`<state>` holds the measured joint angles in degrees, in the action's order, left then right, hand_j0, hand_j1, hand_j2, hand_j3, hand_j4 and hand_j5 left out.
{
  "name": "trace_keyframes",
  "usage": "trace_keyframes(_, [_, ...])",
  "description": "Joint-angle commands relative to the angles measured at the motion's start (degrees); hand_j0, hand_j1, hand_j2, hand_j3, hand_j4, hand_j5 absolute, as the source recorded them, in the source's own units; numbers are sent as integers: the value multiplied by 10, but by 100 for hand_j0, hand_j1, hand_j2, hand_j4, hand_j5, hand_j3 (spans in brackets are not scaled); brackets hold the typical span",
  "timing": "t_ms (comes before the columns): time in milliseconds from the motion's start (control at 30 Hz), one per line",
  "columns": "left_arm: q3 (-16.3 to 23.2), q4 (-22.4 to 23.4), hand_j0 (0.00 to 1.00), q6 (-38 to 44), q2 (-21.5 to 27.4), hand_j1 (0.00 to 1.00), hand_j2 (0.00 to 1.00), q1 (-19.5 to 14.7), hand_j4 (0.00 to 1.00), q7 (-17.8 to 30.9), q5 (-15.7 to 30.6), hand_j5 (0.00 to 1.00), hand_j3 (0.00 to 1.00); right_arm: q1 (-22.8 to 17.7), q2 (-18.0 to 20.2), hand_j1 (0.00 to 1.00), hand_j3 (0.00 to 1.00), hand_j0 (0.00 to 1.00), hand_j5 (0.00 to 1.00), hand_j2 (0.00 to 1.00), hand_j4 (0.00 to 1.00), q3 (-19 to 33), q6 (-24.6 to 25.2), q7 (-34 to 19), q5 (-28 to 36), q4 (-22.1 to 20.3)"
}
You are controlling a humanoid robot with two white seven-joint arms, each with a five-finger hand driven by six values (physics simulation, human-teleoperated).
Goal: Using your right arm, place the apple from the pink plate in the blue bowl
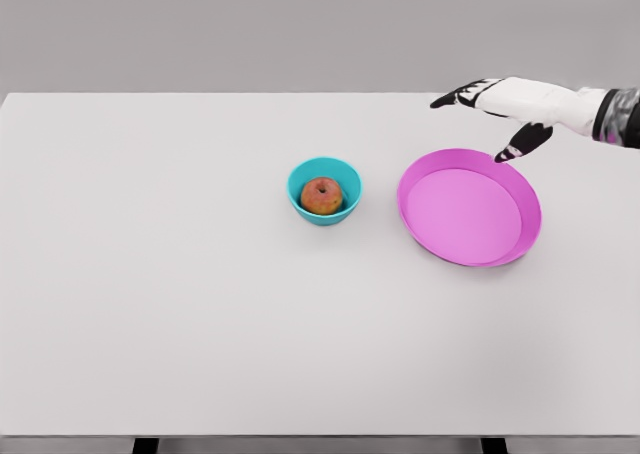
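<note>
The right hand (495, 109) hung at the table's two o'clock position, fingers spread and flat, thumb dropped toward the rim of the pink plate (520, 236); it held nothing. The plate, smooth and shallow, lay bare. The apple (321, 196) sat well apart at the hand's eight o'clock, inside the blue bowl (349, 179), stem dimple upward. It was round and red-yellow; the bowl looked glossy and deep-walled. By judgement, placement was complete; only withdrawal remained. The white table (200, 324) was matte.

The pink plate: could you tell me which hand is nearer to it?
Right. The right hand hovers open above the pink plate's far right rim; the left hand is not in view.
</note>
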<state>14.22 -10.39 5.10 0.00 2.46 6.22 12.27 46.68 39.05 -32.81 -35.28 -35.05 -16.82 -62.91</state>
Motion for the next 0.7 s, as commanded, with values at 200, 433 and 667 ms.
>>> trace_keyframes(200, [0,0,100,0,0,100,100,0,100,0,0,100,100,-110,5,100,100,100,100,100,100,221,3,1,5,-9])
trace_keyframes(433, [0,0,100,0,0,100,100,0,100,0,0,100,100,-129,2,100,100,100,100,100,100,221,3,1,2,-8])
trace_keyframes(667, [1,0,100,2,0,100,100,0,100,1,1,100,100,-129,2,100,100,100,100,100,100,220,3,1,0,-7])
